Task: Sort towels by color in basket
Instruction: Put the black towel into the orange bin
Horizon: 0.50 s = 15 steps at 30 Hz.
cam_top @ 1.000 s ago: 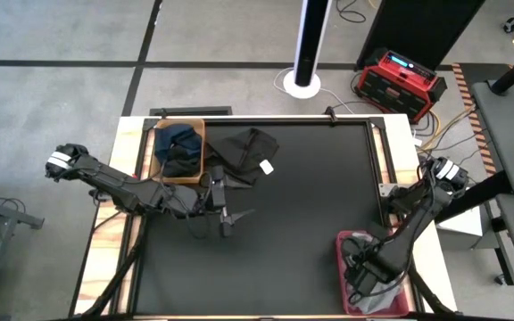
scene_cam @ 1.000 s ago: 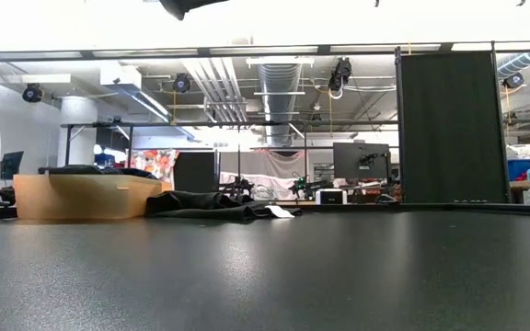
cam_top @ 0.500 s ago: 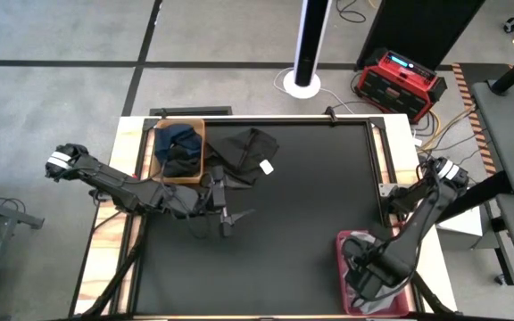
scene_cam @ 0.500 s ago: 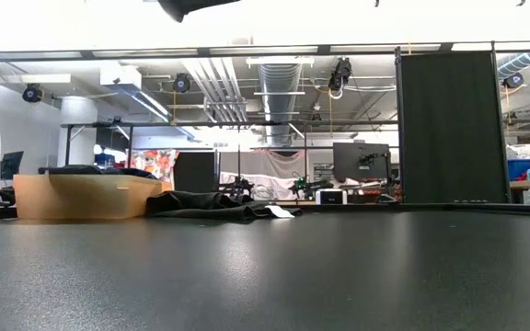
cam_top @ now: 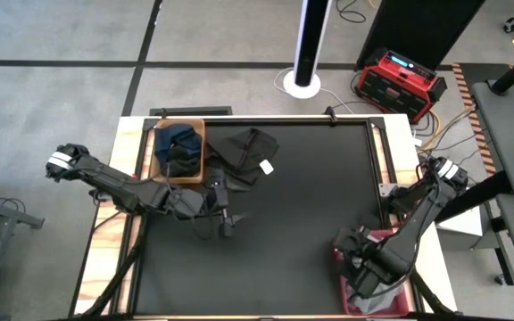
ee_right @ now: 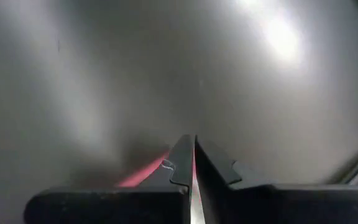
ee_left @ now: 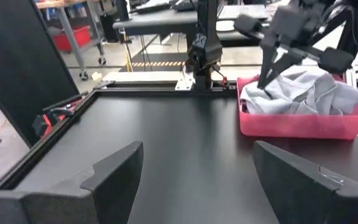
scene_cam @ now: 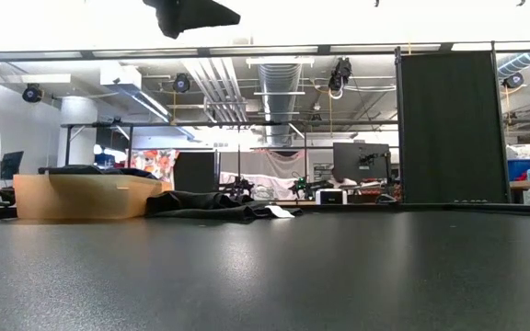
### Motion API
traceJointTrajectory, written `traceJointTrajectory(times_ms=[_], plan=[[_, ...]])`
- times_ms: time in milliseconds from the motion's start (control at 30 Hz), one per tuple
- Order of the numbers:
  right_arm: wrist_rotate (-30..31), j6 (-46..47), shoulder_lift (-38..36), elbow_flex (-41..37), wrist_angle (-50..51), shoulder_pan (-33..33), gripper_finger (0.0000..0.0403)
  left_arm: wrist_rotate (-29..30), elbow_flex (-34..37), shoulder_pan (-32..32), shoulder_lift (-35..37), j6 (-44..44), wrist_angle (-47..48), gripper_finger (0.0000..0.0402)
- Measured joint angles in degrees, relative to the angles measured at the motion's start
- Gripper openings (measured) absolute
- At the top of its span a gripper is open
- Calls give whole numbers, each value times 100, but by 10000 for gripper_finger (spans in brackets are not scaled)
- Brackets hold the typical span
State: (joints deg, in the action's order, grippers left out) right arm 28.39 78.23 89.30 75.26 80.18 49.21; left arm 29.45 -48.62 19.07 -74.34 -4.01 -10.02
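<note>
A black towel (cam_top: 244, 150) with a white tag (cam_top: 266, 167) lies spread on the black table near its far edge (scene_cam: 210, 204). Beside it, a wooden basket (cam_top: 202, 134) holds dark and navy towels (cam_top: 178, 147). At the near right, a pink basket (ee_left: 291, 127) holds crumpled grey towels (ee_left: 309, 93). My right gripper (ee_left: 263, 84) is shut and points down over the pink basket's left rim, with nothing between its fingers (ee_right: 194, 140). My left gripper (cam_top: 228, 216) hovers open, nearly level, left of the table's middle, facing the pink basket.
The black mat (cam_top: 302, 205) between the two baskets is bare. Metal rails (cam_top: 377, 169) frame the table. Beyond the far edge, on the floor, stand a white pole base (cam_top: 303, 85) and a red device (cam_top: 400, 80).
My right gripper has risen out of the pink basket, still shut, and moved toward the table's left, over the basket's left rim, tipping as it went. My left gripper has tipped slightly downward in place, staying open.
</note>
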Motion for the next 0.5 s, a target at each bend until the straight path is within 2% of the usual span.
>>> traceJointTrajectory(times_ms=[267,367,500], plan=[[1355,-444,0,4,-33,-417,9,-2,0,-77,-442,-159,45,287],[1680,-567,0,4,-35,-588,9,-18,0,-180,-577,-320,211,287],[1778,-771,-5,4,-40,-804,9,-86,-40,-427,-593,-519,814,288]])
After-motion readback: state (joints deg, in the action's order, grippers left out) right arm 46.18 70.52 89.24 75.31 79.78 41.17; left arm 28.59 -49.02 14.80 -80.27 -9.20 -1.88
